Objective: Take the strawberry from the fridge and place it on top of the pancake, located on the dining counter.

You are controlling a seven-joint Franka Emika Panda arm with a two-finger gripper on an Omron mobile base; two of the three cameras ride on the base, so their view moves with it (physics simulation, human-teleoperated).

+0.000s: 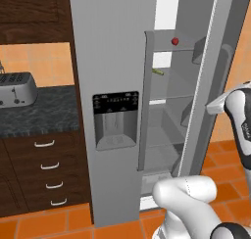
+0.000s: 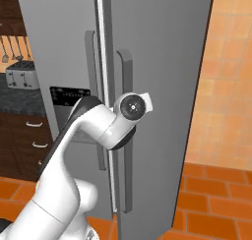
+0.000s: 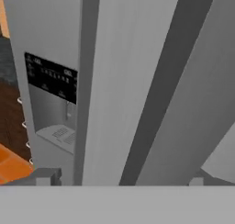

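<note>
Fridge [image 1: 112,61] with its right door [image 1: 211,86] swung partly open, exposing the shelves. The strawberry [image 1: 174,41] sits on the top shelf [image 1: 169,49] inside, near the shelf's front edge; a small yellow-green item [image 1: 158,72] lies on the shelf below it. The left door stays closed and carries the dispenser [image 1: 115,119].

The gripper [image 3: 124,179] sits at the outer face of the open door, at its long vertical handle [image 3: 160,90]. In the hand view the two fingertips [image 3: 46,176] stand well apart at the bottom edge, with the door's handle between them; the fingers are spread around it. The camera looks along the door edge toward the dispenser, not into the compartment.

The governing relation: the strawberry lies beyond the door from the gripper, up and toward the fridge interior, with the door panel standing between them. From the left base view the opening looks narrow, so a direct line from hand to berry is probably blocked. The berry is round, with no long axis to match, so finger orientation matters little; approach height does. The single arm would likely need the door wider, then a reach round its free edge at top-shelf level. The pancake and dining counter lie elsewhere.
</note>
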